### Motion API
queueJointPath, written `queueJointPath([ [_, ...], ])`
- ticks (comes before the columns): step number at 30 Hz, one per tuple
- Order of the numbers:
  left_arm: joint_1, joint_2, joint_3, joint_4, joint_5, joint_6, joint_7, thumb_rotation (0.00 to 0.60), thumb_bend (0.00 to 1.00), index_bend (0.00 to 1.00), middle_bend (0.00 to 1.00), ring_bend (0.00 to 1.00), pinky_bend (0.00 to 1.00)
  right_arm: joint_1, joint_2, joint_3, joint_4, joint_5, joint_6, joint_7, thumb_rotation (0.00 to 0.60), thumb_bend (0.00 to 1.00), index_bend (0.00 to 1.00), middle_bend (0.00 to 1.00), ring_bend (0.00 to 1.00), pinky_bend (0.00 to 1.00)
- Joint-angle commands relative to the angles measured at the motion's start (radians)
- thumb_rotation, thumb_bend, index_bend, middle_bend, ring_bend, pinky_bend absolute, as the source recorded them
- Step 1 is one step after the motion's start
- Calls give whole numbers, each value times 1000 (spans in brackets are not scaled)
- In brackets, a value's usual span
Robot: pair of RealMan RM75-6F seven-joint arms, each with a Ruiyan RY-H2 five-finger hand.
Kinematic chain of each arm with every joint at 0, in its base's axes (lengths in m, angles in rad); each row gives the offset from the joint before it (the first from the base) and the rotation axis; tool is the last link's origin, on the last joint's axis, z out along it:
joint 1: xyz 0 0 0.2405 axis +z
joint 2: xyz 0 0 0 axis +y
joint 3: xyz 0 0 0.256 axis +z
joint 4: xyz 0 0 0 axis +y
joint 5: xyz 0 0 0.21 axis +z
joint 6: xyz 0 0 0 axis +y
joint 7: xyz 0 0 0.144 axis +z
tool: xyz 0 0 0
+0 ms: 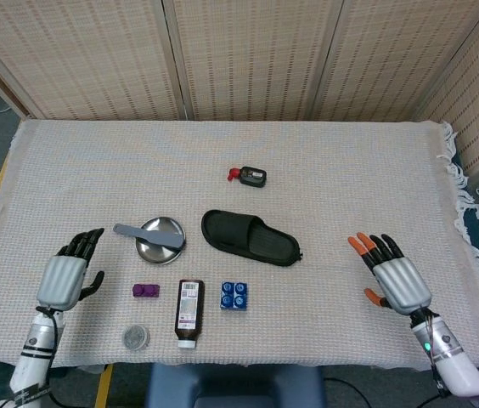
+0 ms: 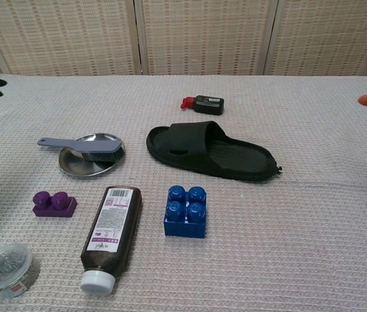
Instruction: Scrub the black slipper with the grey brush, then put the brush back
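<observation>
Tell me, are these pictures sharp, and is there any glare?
Head view: sharp, evenly lit, soft shadows; the dish shines faintly. Chest view: sharp up close, with glare on the dish and a soft shadow under the slipper.

Cloth-covered table (woven), black slipper, steel dish, bottle

Head view: high, steep downward look over the whole table, screens behind. Chest view: lower, slanting down over the table, facing forward, closer. Both share the central slipper, brush and bottle.
</observation>
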Motion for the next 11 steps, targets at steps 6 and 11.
queueJointPath([
  [6, 250, 162, 118, 124, 153, 237, -479, 600, 353, 71, 59, 25, 199, -214, -10, -49, 113, -50, 230, 56, 600, 159, 0, 0, 0, 0],
  [11, 260, 145, 85, 143, 146, 245, -417, 600, 352, 68, 57, 26, 154, -221, -4, -38, 120, -58, 211, 58, 600, 158, 0, 0, 0, 0],
])
